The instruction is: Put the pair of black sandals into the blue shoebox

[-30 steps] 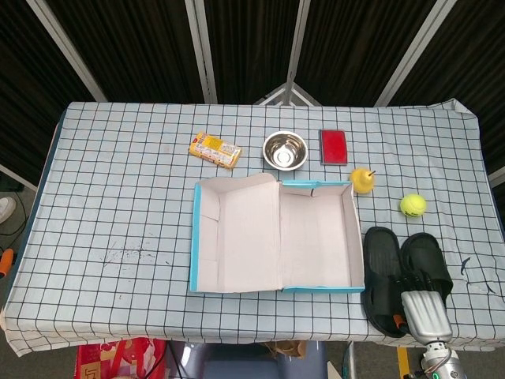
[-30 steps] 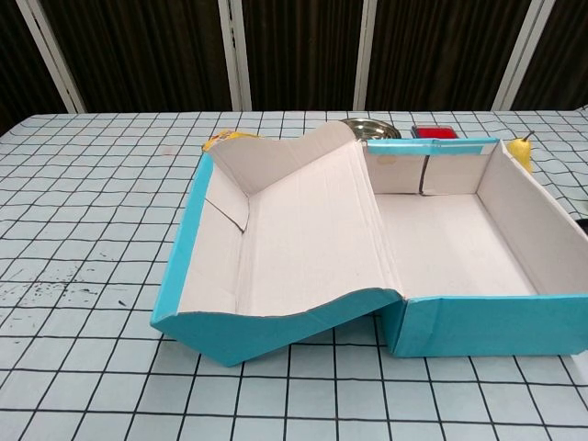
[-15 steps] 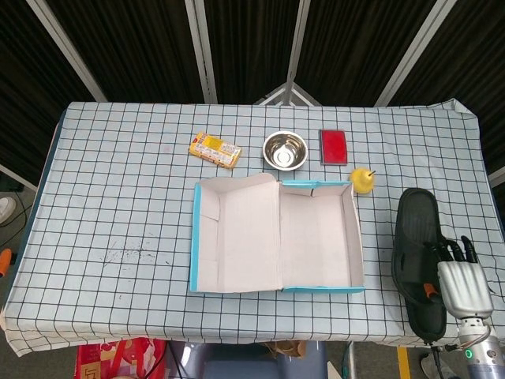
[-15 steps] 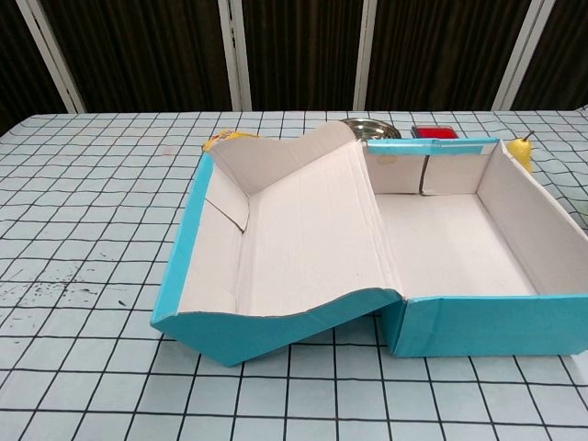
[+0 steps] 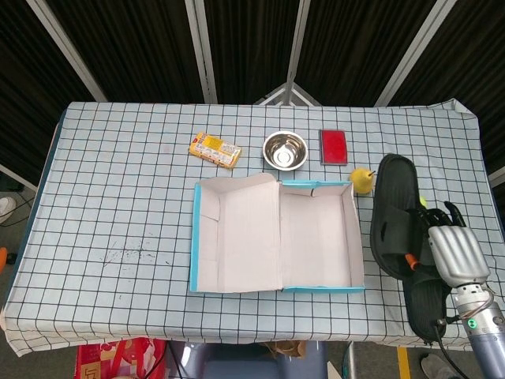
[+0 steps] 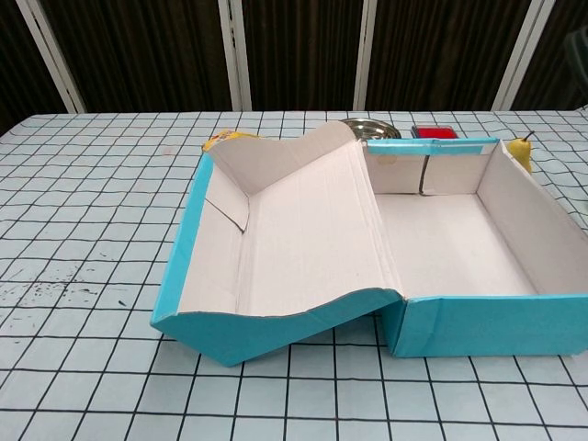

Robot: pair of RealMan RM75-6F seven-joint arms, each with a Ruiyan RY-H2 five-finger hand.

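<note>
Since the earlier frames we note the black sandals [image 5: 396, 217] have gone from lying on the desk at lower right to being carried higher in the frame, toes now reaching level with the yellow pear [image 5: 361, 181]. We log the pair as held together in the right hand [image 5: 452, 251], at the right side of the head view, just right of the blue shoebox [image 5: 316, 237]. Whether they touch the box's right wall, or how far they are off the cloth, we cannot tell from above. The fingers [image 5: 451, 212] wrap the far side of the sandals, closed on them; a second dark sole shows below the hand near the lower right edge.

We see the shoebox in the centre of the desk [image 5: 118, 197], open, its white interior empty, lid [image 5: 237, 234] folded out to the left. In the chest view the box [image 6: 478, 322] fills the frame and neither hand shows.

A small patch of the green ball [image 5: 424, 202] peeks out beside the sandals. Above the box, along the upper middle of the frame, we record a yellow snack packet [image 5: 215, 149], a steel bowl [image 5: 285, 150] and a red case [image 5: 333, 147]. The left hand appears in neither view.
</note>
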